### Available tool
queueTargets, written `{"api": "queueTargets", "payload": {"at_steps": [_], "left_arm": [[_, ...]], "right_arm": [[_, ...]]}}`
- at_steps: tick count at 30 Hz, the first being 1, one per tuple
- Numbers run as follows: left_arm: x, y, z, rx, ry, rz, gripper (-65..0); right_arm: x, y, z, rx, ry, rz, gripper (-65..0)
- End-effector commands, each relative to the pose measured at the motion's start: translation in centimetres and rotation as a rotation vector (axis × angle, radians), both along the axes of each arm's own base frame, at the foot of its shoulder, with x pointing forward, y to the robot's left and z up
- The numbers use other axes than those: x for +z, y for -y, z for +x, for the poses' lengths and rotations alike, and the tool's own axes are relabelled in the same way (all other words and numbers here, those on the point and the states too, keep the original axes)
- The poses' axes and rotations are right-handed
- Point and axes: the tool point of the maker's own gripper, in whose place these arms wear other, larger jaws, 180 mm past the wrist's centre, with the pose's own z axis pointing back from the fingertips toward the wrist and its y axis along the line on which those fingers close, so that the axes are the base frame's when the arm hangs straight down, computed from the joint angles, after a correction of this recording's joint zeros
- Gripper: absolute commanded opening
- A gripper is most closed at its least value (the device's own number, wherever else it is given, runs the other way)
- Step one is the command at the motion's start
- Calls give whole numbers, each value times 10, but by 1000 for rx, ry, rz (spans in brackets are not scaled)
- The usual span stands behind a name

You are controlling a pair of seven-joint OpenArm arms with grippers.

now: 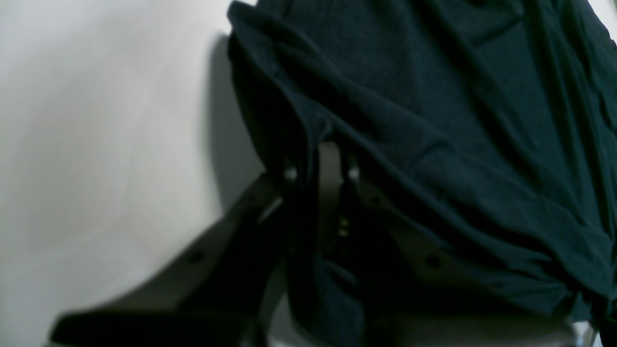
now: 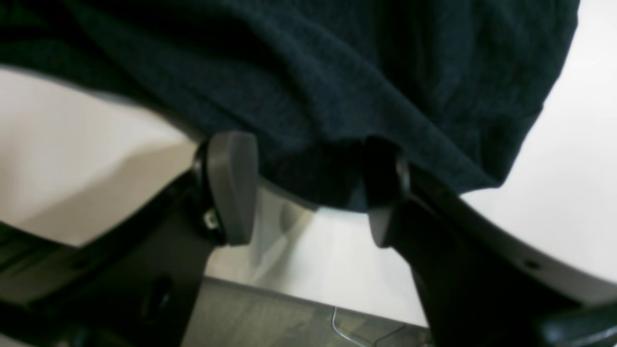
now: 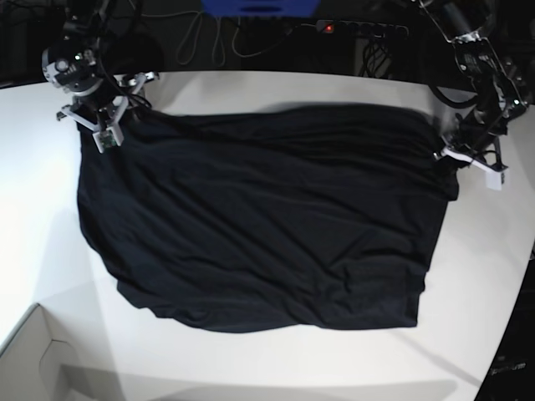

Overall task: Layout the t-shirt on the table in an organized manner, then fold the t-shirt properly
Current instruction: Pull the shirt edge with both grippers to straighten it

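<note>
Near edge, base view: white box sits at the corner of the tabletop, which is glossy white, smooth, with a curved rim.

The t-shirt is spread wide over the middle of the tabletop. Soft black knit, matte, rumpled in long diagonal creases; near hem bulges in an uneven curve.

Left hand, at the shirt's edge on the base view's right: fingers pressed together, pinching a fold of the t-shirt; cloth bunches into ridges fanning out from the pinch.

Right hand, at the far corner on the base view's left: grey pads spread wide, the shirt's hem lying between and behind them. I cannot tell whether either pad touches the cloth.

Beyond the far rim: dark cables.
</note>
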Motion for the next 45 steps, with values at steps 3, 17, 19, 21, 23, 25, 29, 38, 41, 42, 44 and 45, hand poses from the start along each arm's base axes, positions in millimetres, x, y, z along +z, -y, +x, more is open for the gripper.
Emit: {"api": "queueTargets", "payload": {"at_steps": [3, 17, 19, 21, 23, 25, 29, 38, 41, 42, 44, 45], "left_arm": [[17, -7, 11, 0, 61, 20, -647], [56, -7, 16, -34, 146, 113, -647], [63, -7, 17, -40, 162, 131, -647], [68, -7, 16, -43, 171, 144, -647], [68, -7, 10, -49, 165, 155, -647], [69, -6, 7, -54, 164, 165, -647], [63, -8, -2, -50, 141, 168, -647], [62, -33, -29, -55, 134, 227, -647], [58, -30, -32, -78, 107, 225, -647], [57, -30, -33, -77, 105, 222, -647], [50, -30, -35, -74, 89, 208, -647], [44, -30, -38, -71, 71, 193, -647]], "right_arm": [[8, 1, 7, -1, 40, 4, -306], [29, 15, 4, -17, 82, -49, -650], [35, 19, 5, -25, 98, -63, -650], [37, 24, 5, -36, 100, -71, -650], [38, 33, 2, -61, 101, -82, -650], [39, 39, 0, -79, 99, -91, -650], [37, 42, -4, -84, 89, -95, -650], [30, 31, -25, -32, 79, -75, -650], [24, 20, -32, -5, 57, -57, -650], [24, 17, -33, 4, 55, -51, -650], [21, 11, -37, 17, 49, -40, -650], [21, 9, -39, 23, 48, -35, -650]]}}
